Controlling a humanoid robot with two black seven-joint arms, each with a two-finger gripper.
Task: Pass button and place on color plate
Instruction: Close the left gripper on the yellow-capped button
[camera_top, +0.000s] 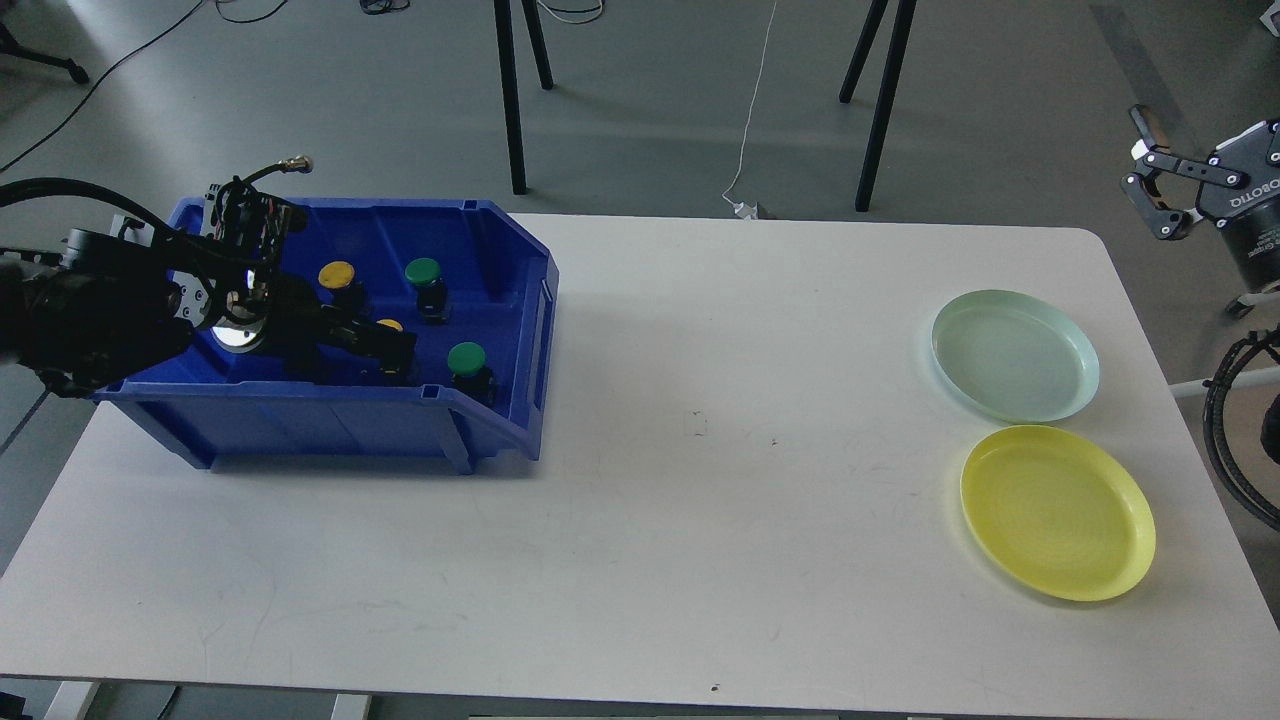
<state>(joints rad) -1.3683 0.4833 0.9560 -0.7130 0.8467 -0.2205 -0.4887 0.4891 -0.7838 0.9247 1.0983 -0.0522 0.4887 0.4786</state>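
**Left gripper down in the blue bin, right one parked off the table**

Using the blue bin (500, 300) as the reference here. It sits on the left part of the white table (640, 520), open front facing the plates.

Inside the bin: a yellow button (337, 274) toward the back, a green button (423, 271) just right of it, and another green button (467, 358) near the front right corner. There's a second yellow button (389, 325) in the middle, mostly hidden.

The left gripper (395, 355) reaches into the bin from its left side, and its dark fingers are right at that half-hidden yellow button. Honestly can't tell how far apart the fingers are or whether they're actually clamped on it, it's all black on dark blue.

The right gripper (1150, 165) is way off to the right of the bin, past the table edge, hanging in the air with its fingers spread apart and nothing between them.

Far right of the bin on the table: a pale green plate (1015, 355), and a yellow plate (1058, 512) just in front of it, both bare.
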